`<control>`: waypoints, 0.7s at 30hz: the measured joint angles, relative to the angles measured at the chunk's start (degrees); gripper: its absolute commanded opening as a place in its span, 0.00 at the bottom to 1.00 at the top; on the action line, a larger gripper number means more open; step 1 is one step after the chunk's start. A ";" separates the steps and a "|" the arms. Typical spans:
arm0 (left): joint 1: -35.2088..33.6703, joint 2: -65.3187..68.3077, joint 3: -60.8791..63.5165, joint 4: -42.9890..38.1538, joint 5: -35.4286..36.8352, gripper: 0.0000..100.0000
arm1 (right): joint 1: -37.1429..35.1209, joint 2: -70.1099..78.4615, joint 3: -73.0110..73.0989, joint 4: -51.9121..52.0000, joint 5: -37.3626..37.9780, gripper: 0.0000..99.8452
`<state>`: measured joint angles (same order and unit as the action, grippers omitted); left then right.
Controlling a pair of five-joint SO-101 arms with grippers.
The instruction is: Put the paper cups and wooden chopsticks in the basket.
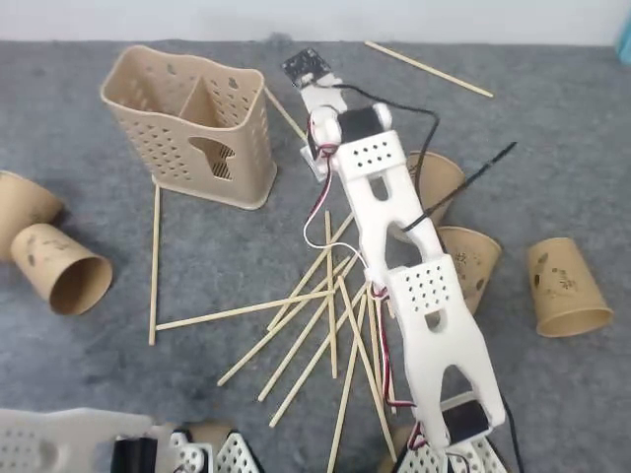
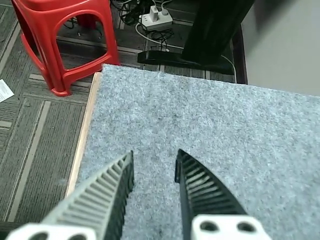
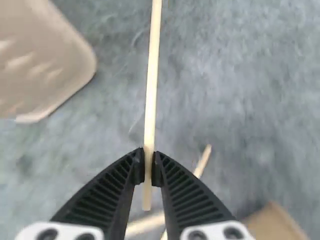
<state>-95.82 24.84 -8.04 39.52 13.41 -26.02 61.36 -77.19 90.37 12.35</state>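
Grey felt tabletop (image 1: 552, 128), pale wall (image 1: 296, 18) along its 12 o'clock edge. Red plastic stool (image 2: 65, 35) on striped carpet floor (image 2: 35, 140) just beside the table; power strip (image 2: 156, 15) and cables near it.

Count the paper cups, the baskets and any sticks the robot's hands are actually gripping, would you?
Paper cups plainly visible: 5
Basket: 1
Chopstick gripped by the right hand: 1
Total: 7
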 measured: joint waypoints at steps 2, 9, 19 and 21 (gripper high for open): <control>0.00 0.00 0.00 0.00 0.00 0.13 | -0.18 -2.64 -1.76 5.01 -3.60 0.01; 0.00 0.00 0.00 0.00 0.00 0.13 | -0.26 -11.87 -3.08 10.29 -9.93 0.01; 1.58 0.00 -1.05 5.10 -2.99 0.13 | -0.44 -40.18 26.46 10.29 -8.62 0.01; 3.43 0.00 -3.16 10.29 -6.77 0.13 | -0.53 -47.56 32.97 10.29 -7.12 0.01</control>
<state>-92.40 24.84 -11.21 49.80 6.64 -26.55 13.80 -44.22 100.66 5.23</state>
